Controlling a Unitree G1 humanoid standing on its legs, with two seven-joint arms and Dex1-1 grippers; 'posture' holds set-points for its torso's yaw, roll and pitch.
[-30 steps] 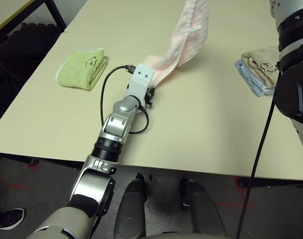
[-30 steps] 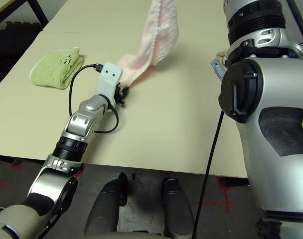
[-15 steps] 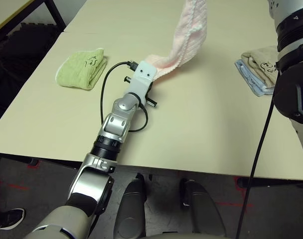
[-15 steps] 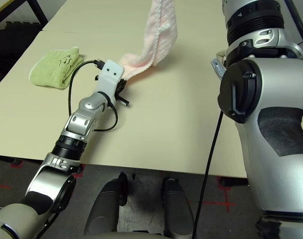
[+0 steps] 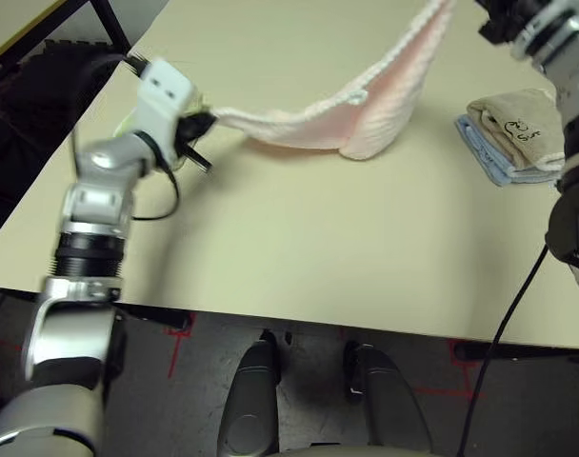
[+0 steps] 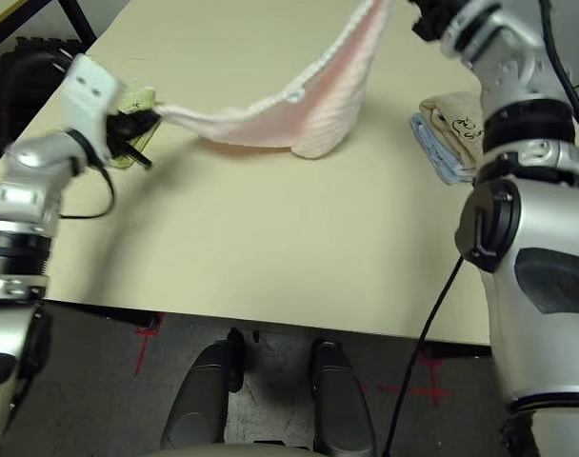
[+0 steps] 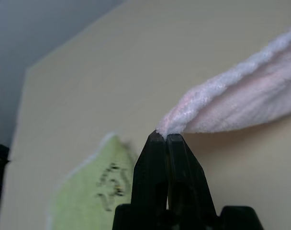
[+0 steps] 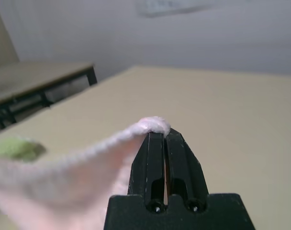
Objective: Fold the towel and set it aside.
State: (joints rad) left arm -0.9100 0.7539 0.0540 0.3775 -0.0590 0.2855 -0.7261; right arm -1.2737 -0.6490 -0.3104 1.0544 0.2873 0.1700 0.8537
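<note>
We hold the pink washcloth (image 5: 351, 119) stretched in the air between both grippers.

Our left gripper (image 7: 165, 137) pinches one corner near the green folded towel (image 7: 95, 191); our right gripper (image 8: 159, 134) pinches the opposite corner (each bite takes in very little cloth). The middle sags low over the table (image 5: 299, 238). Pulling further apart could, we judge, tear a corner free, and the dropped cloth would crumple or land askew near the beige and blue folded towels (image 5: 513, 133).
</note>
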